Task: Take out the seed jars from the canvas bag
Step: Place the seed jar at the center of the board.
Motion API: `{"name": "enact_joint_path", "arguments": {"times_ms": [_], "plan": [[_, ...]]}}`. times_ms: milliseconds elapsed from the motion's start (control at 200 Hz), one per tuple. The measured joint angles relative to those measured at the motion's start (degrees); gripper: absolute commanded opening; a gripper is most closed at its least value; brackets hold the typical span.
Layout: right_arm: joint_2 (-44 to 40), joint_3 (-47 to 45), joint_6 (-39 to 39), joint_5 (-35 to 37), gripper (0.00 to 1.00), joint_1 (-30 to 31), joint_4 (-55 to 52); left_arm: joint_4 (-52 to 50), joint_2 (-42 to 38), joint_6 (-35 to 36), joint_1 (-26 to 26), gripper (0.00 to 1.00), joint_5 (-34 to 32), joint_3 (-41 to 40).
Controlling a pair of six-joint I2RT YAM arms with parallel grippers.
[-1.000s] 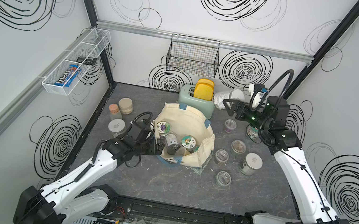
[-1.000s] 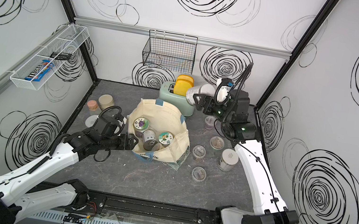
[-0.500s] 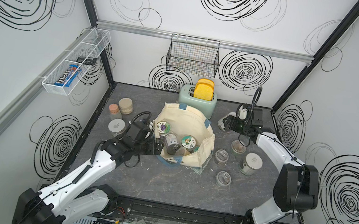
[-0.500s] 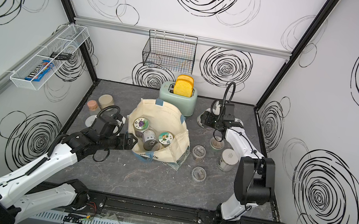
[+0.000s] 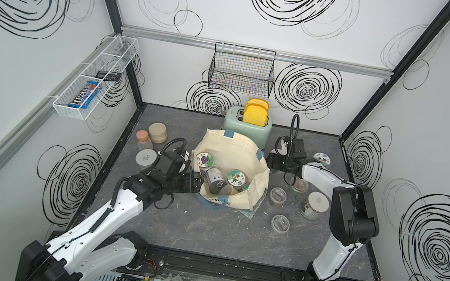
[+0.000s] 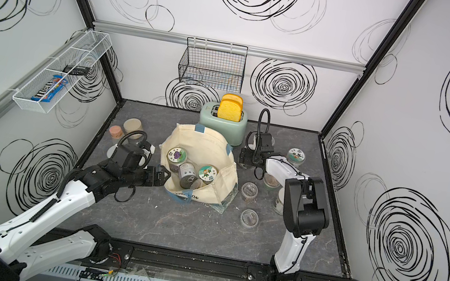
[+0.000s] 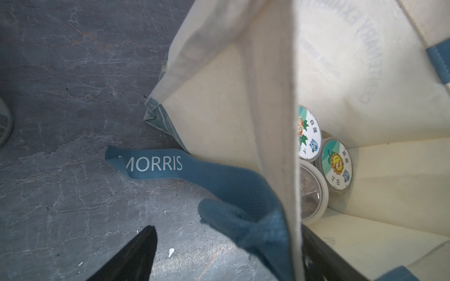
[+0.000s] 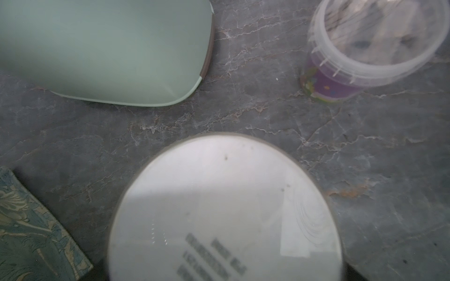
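Cream canvas bag (image 5: 233, 149) stands slumped open and soft-walled, with several round seed jars (image 5: 235, 177) left inside and others already out beside it. Beside the bag, the right gripper (image 5: 272, 163) has swung down from high up, clasping a smooth white-lidded jar (image 8: 224, 206) that looks nearly delivered. Opposite, the left gripper (image 5: 194, 181) gapes wide astride the bag's rim.

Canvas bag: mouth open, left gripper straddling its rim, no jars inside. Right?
Not quite. The canvas bag is not empty: it holds seed jars, with several lids showing in both top views and the left wrist view. The rest stands, left gripper included.
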Motion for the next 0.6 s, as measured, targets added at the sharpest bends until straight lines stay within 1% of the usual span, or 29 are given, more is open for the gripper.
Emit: {"name": "enact_joint_path", "arguments": {"times_ms": [60,120,170,225,315,345,470,600], "plan": [[-0.3,-0.5,-0.1,0.5,0.72,0.0,0.4,-0.2,-0.1,0.1,0.2,0.92,0.2,0.0],[-0.8,-1.0,-0.3,0.8,0.77,0.0,0.4,-0.4,-0.1,0.1,0.4,0.92,0.3,0.0],[-1.1,-1.2,-0.4,1.1,0.85,0.0,0.2,-0.7,-0.2,0.2,0.7,0.92,0.5,0.2],[-1.5,-1.2,-0.5,1.5,0.89,0.0,-0.8,-1.2,-0.2,0.3,1.2,0.92,0.7,0.6],[-3.6,-1.2,-0.9,2.0,1.00,0.0,-3.8,-1.5,-0.3,0.7,2.3,0.92,1.2,1.3],[-4.8,-0.9,-1.1,2.1,0.98,0.0,-5.5,-1.7,-0.3,0.9,3.0,0.92,1.5,1.6],[-9.9,3.3,-2.0,2.2,0.97,0.0,-10.8,-1.6,-0.4,1.2,5.1,0.92,3.4,2.0],[-15.5,6.2,-2.5,1.9,0.97,0.0,-12.0,-1.4,0.2,1.2,5.6,0.91,5.7,2.0]]}}
